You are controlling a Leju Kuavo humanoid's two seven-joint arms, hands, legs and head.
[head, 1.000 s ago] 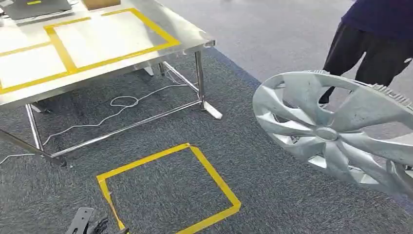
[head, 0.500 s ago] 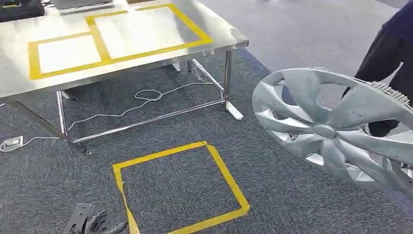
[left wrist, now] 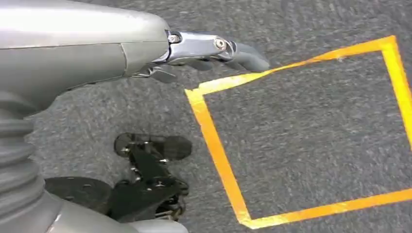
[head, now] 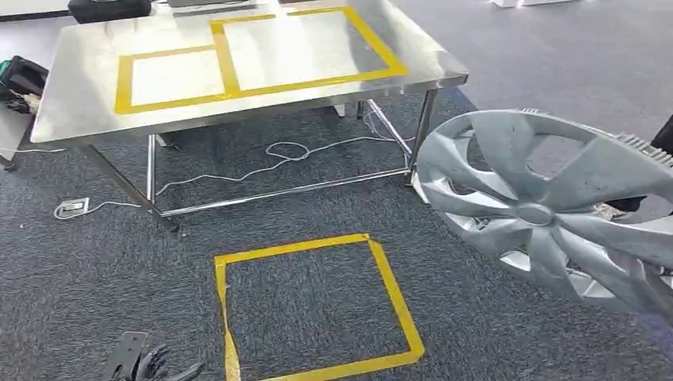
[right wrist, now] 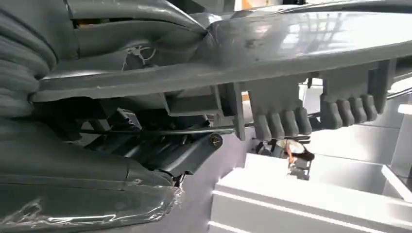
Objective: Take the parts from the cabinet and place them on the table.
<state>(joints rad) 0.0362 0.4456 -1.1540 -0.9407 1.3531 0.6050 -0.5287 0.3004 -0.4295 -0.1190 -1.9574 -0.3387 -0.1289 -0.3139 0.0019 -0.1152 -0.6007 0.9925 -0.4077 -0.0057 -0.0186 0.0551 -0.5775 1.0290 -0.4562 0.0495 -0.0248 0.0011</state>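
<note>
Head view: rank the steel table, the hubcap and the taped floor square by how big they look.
1. steel table
2. hubcap, cut off at the picture's edge and nearer the camera, so this rank is unsure
3. taped floor square

L robot hand [left wrist: 145, 53] (low), fingers apart
</note>
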